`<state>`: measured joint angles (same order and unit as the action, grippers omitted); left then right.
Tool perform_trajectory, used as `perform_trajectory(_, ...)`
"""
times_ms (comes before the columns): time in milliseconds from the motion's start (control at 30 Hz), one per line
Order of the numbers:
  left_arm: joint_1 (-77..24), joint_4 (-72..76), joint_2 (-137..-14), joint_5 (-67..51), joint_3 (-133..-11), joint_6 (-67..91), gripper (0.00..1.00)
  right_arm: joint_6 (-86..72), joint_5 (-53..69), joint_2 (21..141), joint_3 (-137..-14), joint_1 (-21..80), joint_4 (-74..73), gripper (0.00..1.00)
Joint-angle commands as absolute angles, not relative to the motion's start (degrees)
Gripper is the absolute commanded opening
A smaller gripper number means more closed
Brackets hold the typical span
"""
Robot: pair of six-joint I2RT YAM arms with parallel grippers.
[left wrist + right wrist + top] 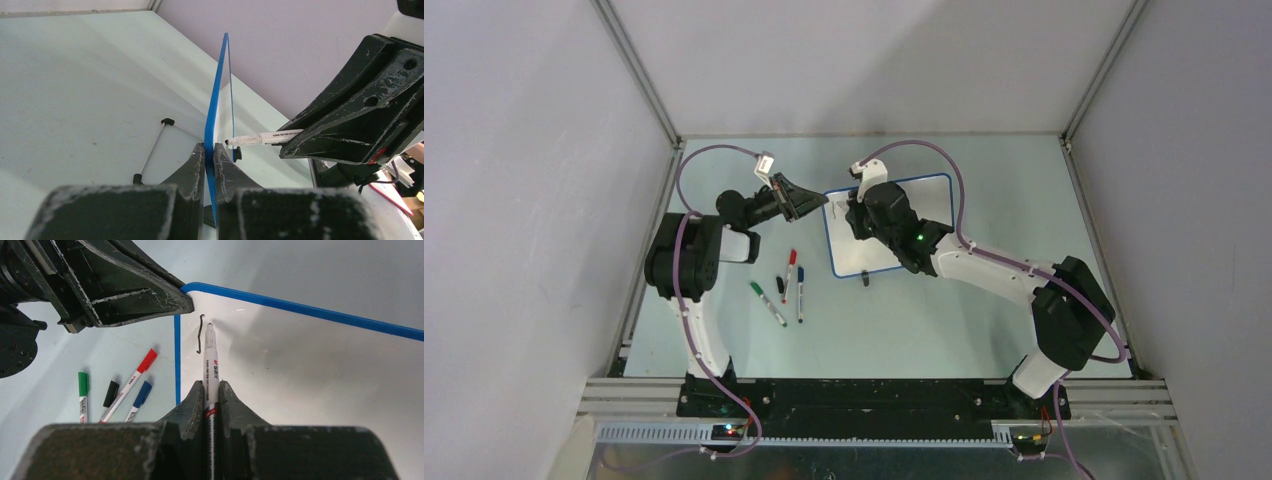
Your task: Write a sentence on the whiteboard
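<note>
Three spare pens (791,268) lie at the left of the table (719,175), out of the way, and just right of them the left gripper (210,147) pinches the blue left rim of the whiteboard (929,205), likely so the board in the middle cannot slide. The right gripper (211,389) squeezes a white marker (210,360), tip down by the far left corner, where the sentence (200,335) is only one short black line. The rim is close there, but much bare board lies open to the right.
</note>
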<state>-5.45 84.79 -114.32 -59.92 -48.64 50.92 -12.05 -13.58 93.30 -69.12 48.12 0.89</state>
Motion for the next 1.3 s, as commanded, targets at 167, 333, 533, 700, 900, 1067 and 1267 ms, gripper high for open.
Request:
perform_trajectory(167, -5.36, 87.65, -111.88, -60.29, -48.25, 47.65, 0.0, -12.89, -16.01, 94.24, -71.77, 47.56, 1.75, 0.0)
perform_trajectory(333, -5.41, 87.63, -111.88, -60.3, -48.31, 47.72, 0.0, -13.1, -15.86, 94.81, -72.3, 47.38, 1.17, 0.0)
perform_trajectory(533, -5.4, 87.6, -111.88, -60.3, -48.33, 47.71, 0.0, -13.12, -15.83, 95.54, -73.04, 47.31, 0.41, 0.0)
perform_trajectory(700, -5.44, 87.63, -111.88, -60.36, -48.26, 47.7, 0.0, -13.15, -15.68, 95.82, -73.36, 47.27, 0.26, 0.0)
perform_trajectory(900, -5.38, 87.63, -111.91, -60.35, -48.29, 47.72, 0.0, -13.15, -15.73, 95.89, -73.39, 47.44, -2.0, 0.0)
perform_trajectory(1067, -5.37, 87.63, -111.88, -60.31, -48.31, 47.72, 0.0, -12.6, -15.08, 95.92, -73.31, 47.93, -2.64, 0.0)
perform_trajectory(1267, -5.38, 87.63, -111.92, -60.38, -48.34, 47.72, 0.0, -11.48, -15.23, 96.05, -73.33, 48.8, -2.9, 0.0)
